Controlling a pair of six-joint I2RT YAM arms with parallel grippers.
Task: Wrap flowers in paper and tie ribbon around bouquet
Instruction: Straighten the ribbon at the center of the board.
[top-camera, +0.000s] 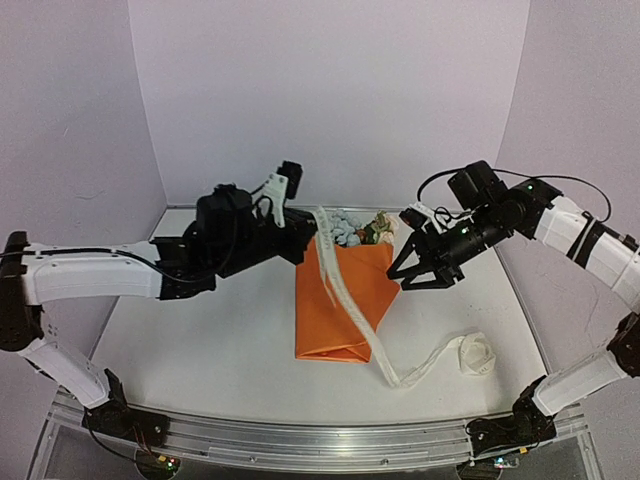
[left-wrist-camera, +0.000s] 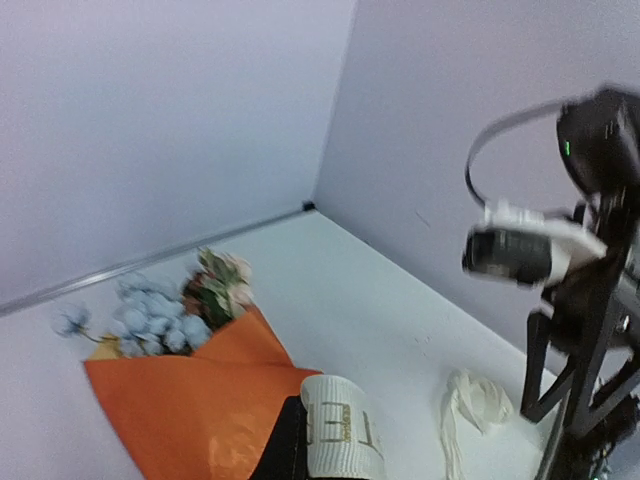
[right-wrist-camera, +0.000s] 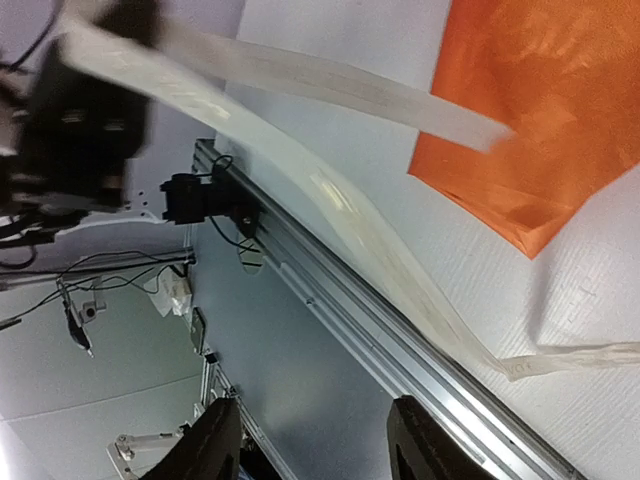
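Observation:
The bouquet lies mid-table: orange paper (top-camera: 340, 320) folded round the flowers (top-camera: 358, 229), with pale blue and cream blooms sticking out at the far end. The cream ribbon (top-camera: 350, 300) runs from my left gripper (top-camera: 305, 238) down across the paper to a loose heap (top-camera: 476, 352) at the front right. My left gripper (left-wrist-camera: 300, 442) is shut on the ribbon (left-wrist-camera: 340, 430), above the paper (left-wrist-camera: 190, 400) and near the flowers (left-wrist-camera: 160, 312). To the right of the bouquet, my right gripper (top-camera: 420, 277) hangs open and empty. Its fingers (right-wrist-camera: 216, 442) frame only the rail, with the ribbon (right-wrist-camera: 350, 212) and paper (right-wrist-camera: 550, 100) above.
The white table (top-camera: 200, 340) ends at an aluminium rail (top-camera: 320, 440) along the near edge. Lilac walls close the back and both sides. The ribbon heap (left-wrist-camera: 480, 398) lies near the right arm's base.

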